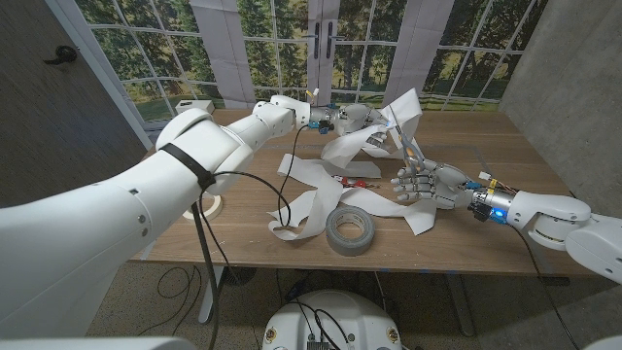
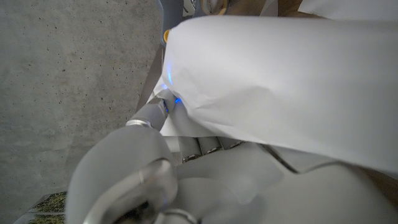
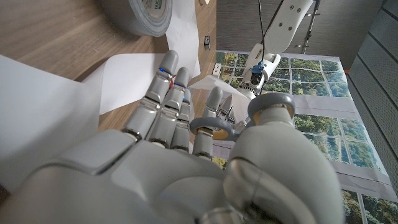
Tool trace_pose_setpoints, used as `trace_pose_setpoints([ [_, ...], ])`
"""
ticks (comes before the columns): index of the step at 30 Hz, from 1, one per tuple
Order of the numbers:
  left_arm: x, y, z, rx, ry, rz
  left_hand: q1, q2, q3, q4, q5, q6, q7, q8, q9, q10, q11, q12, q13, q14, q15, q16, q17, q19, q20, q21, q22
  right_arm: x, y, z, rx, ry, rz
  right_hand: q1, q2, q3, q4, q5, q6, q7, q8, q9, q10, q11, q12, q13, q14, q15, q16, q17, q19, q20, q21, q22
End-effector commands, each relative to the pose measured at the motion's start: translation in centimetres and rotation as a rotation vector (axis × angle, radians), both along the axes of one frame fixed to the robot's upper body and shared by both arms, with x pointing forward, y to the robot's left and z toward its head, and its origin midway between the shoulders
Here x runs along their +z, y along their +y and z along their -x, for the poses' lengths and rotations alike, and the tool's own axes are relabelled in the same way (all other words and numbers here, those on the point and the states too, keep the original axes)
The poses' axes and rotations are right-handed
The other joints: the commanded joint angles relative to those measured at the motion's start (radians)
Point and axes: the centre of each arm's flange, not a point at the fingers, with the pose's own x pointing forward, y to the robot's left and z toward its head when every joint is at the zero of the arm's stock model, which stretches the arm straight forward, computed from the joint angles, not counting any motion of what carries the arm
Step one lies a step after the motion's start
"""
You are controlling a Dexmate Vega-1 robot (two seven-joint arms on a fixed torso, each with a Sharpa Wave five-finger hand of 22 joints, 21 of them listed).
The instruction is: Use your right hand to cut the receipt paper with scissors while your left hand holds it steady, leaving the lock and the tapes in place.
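Observation:
The white receipt paper (image 1: pixel 321 204) lies in long curled strips across the table's middle. My left hand (image 1: pixel 352 121) grips a bunch of it and holds it lifted at the far side; the raised paper (image 2: pixel 280 74) hangs close over that hand (image 2: pixel 143 180). My right hand (image 1: pixel 423 183) holds the scissors (image 1: pixel 408 146), its other fingers spread. The blades point up towards the lifted strip. The scissors' grey handle loop (image 3: pixel 208 127) sits around a finger of my right hand (image 3: pixel 186 162), with paper (image 3: pixel 124 74) on the table beyond it.
A grey duct tape roll (image 1: pixel 350 230) lies near the front edge, partly on the paper, and shows as the tape roll (image 3: pixel 146 15) beyond my right fingers. A small red item (image 1: pixel 344 182) lies among the strips. A white ring (image 1: pixel 211 205) sits at the left edge. Cables trail over the front left.

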Motion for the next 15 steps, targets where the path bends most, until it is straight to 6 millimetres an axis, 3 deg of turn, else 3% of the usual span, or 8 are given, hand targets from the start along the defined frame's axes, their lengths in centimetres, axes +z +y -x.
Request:
trace_pose_setpoints([
  [1,-0.04,-0.02,0.32,-0.028,0.000,-0.010,0.007,0.006,0.006,0.003,-0.002,0.096,0.065,0.163,0.047,-0.004,-0.002,0.005,-0.001,0.004,-0.016,-0.006,0.000,-0.004,0.001,-0.001,0.001,-0.14,0.14,0.31,-0.001,-0.001,0.005,0.013,0.011,0.003,-0.012,0.002,0.002,0.047,-0.002,0.005,0.001,-0.003,0.008,0.001,-0.004,0.000,0.006,0.001,0.008,-0.002,-0.006,0.002],
  [7,0.01,0.30,0.38,-0.039,0.003,-0.002,0.008,0.006,0.007,0.002,-0.004,0.097,0.066,0.161,0.046,-0.007,-0.002,0.007,-0.002,0.001,-0.016,-0.006,0.004,-0.004,0.000,-0.001,0.001,-0.08,0.22,0.48,0.001,0.003,0.004,0.053,0.032,0.021,-0.029,0.002,0.005,0.041,-0.004,0.006,0.000,-0.008,0.008,0.001,-0.009,-0.003,0.011,0.007,0.004,-0.007,-0.011,0.003],
  [15,0.18,0.71,0.30,-0.036,0.003,0.006,0.008,0.006,0.007,0.003,-0.005,0.096,0.065,0.161,0.048,-0.010,-0.002,0.010,-0.004,0.001,-0.015,-0.007,0.003,-0.003,0.000,-0.001,0.001,0.12,0.39,0.45,0.006,-0.003,0.011,0.180,0.089,0.079,-0.071,-0.015,0.008,0.028,-0.012,0.011,-0.003,-0.022,0.010,0.002,-0.024,-0.016,0.024,0.019,-0.013,-0.021,-0.023,0.005],
])
